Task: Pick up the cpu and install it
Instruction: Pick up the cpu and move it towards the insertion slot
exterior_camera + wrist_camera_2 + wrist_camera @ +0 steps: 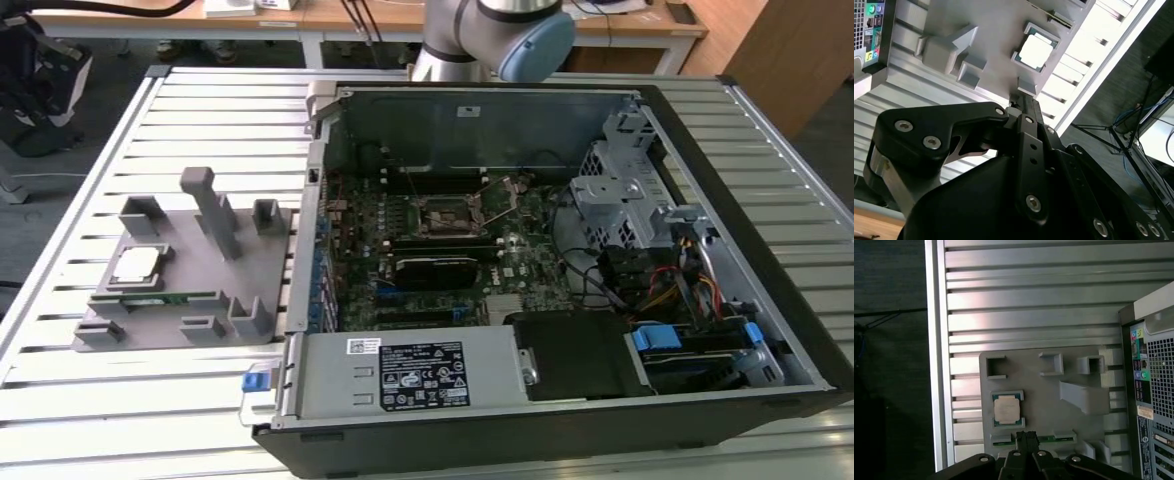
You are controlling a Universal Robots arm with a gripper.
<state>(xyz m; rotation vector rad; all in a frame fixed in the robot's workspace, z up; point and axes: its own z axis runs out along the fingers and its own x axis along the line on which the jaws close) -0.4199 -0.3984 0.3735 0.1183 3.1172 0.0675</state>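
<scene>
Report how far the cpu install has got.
Done: nothing yet. The cpu lies in its recess on the grey holder, outside the computer case. In hand: the end effector hangs above the holder's edge, shut, empty and apart from the cpu. Left: the pick-up, then seating it in the motherboard socket.

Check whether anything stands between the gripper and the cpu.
Nothing visible does. In the first wrist view the cpu lies uncovered in its recess on the grey holder, just past the gripper. The memory stick lies by the gripper, not across the cpu.
</scene>
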